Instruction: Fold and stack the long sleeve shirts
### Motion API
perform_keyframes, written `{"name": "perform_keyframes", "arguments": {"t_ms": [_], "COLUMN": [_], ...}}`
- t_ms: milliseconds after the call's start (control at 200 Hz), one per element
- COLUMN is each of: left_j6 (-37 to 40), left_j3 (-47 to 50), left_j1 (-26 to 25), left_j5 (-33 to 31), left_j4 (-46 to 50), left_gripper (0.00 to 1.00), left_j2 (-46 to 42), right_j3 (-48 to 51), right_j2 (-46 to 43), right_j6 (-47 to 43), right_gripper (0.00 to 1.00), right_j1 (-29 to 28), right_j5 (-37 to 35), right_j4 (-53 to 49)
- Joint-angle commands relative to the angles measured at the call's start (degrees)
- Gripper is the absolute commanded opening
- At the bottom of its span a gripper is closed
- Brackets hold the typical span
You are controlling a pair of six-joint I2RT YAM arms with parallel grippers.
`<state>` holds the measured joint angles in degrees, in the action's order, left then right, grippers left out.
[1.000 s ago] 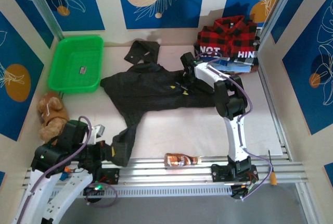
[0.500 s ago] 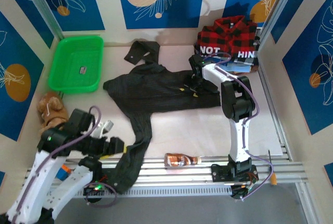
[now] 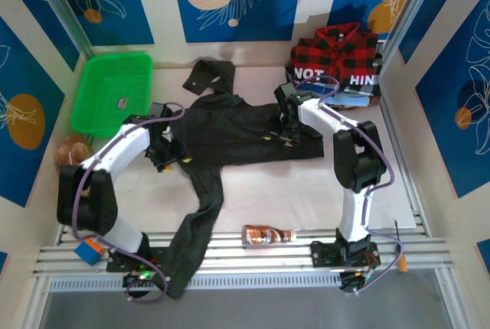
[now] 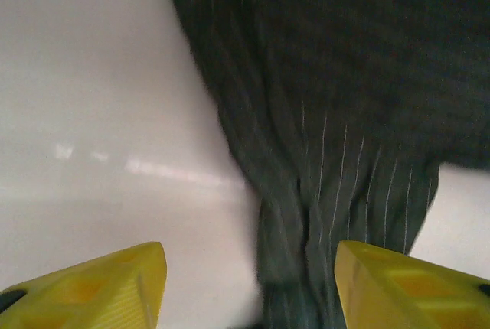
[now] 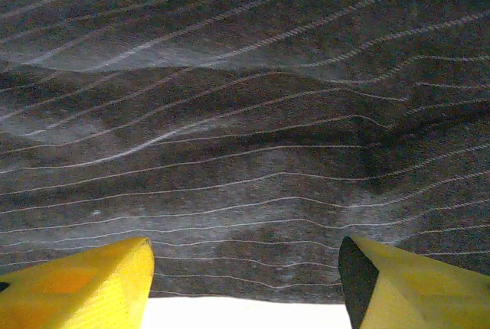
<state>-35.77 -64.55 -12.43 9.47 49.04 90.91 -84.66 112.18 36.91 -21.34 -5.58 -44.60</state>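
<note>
Grippers of two table-mounted arms hover over opposite sides of a dark charcoal pinstriped cloth shirt (image 3: pixel 230 126). It lies spread across the middle of the pale white table (image 3: pixel 268 191), body crosswise, one long sleeve (image 3: pixel 197 218) trailing toward the near edge and over the metal rail, the other doubled up toward the back wall. The left gripper (image 3: pixel 172 154) hangs over the shirt's left edge, near where the trailing sleeve leaves the body. Its wrist view shows the yellow fingers (image 4: pixel 115 283) parted, with bare table and gathered cloth between them and nothing clasped. The right gripper (image 3: pixel 282 136) sits low over the shirt's right half, its yellow fingers (image 5: pixel 84 283) likewise spread apart above striped fabric and gripping nothing; whether they touch the cloth cannot be told. The placement suggests each arm is lining up a pinch on its own side so the garment can be straightened or folded inward, and the folding itself looks barely begun. A red-and-black plaid cloth shirt (image 3: pixel 334 47) waits on a pile of garments in the back right corner, well apart and likely the stacking spot. A green plastic basket (image 3: pixel 86 92) stands at the far left.
</note>
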Motion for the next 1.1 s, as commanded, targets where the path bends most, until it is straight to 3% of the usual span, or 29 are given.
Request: {"name": "perform_keyframes", "arguments": {"t_ms": [0,130,445,720,1095], "left_j6": [-2.29,-3.77,0.04,6.09,11.77], "left_j3": [-2.44,-4.29,-5.5,-1.78,10.01], "left_j1": [1.03,0.93,1.91,4.36,8.07], "left_j5": [-2.1,0.88,-4.79,-9.11,-3.48], "left_j4": [-7.46,-10.39,-3.23,-1.21,-10.72], "left_gripper": [0.57,0.57,0.41,0.08,0.09], "left_j2": [5.24,9.6,15.05,14.1,-0.01], "right_j3": [0.93,0.5,-1.92,-7.66,-10.06], "right_j2": [-1.38,-1.06,3.66,9.75,14.55], "right_j6": [-0.67,-1.72,-0.78,5.77,13.89], "right_gripper": [0.66,0.66,0.66,0.65,0.62], "right_j1": [0.85,0.98,1.39,4.08,6.49], "right_j5": [-0.24,-0.62,-0.73,-1.55,-3.9], "right_j4": [-1.01,-0.93,-0.77,-2.35,-4.96]}}
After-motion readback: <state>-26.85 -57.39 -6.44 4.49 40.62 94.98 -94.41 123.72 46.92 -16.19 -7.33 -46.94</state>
